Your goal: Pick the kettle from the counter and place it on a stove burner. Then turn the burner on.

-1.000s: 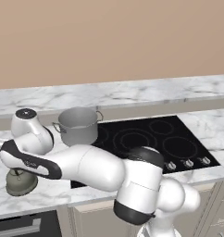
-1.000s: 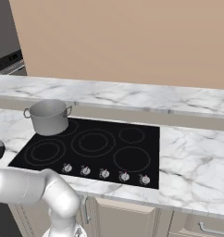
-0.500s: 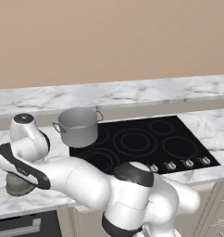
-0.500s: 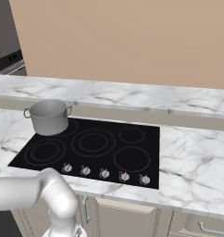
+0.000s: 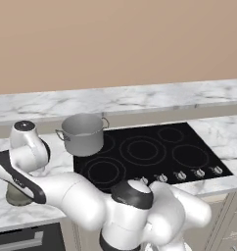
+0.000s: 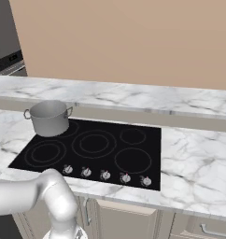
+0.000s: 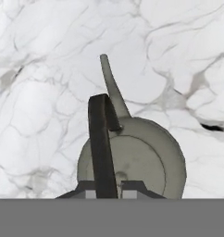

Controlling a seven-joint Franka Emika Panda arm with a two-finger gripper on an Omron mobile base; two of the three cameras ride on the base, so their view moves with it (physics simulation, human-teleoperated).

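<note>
Kettle (image 7: 132, 155) sits on the white marble surface (image 7: 49, 69) to the left of the black glass cooktop (image 5: 150, 152), close to the surface's front edge; in the left base view only a sliver of its olive body (image 5: 15, 196) shows beneath the arm's forearm. Bare veined stone lies all round it in the hand view, with nothing crowding its spout, which points away from the camera. Between kettle and cooktop the way is clear of the steel two-handled pot (image 5: 82, 133), which stands on the rear left corner of the cooktop, over the back left ring. The front left stove burner (image 5: 103, 171) is bare, as are the large middle ring (image 5: 142, 149) and the right-hand rings; a row of knobs (image 5: 179, 175) runs along the cooktop's front edge.

The claw (image 7: 110, 190) hangs directly over the kettle, looking straight down at its lid. The thin dark arched handle (image 7: 102, 143) runs up between the two finger tips (image 7: 132, 189), which stand narrowly apart, one on each side of it and close against it; whether they actually press it cannot be told.

A raised marble ledge (image 6: 133, 95) backs the surface, with a plain tan wall (image 6: 133, 42) above. Pale cabinet fronts (image 6: 129, 219) run below.
</note>
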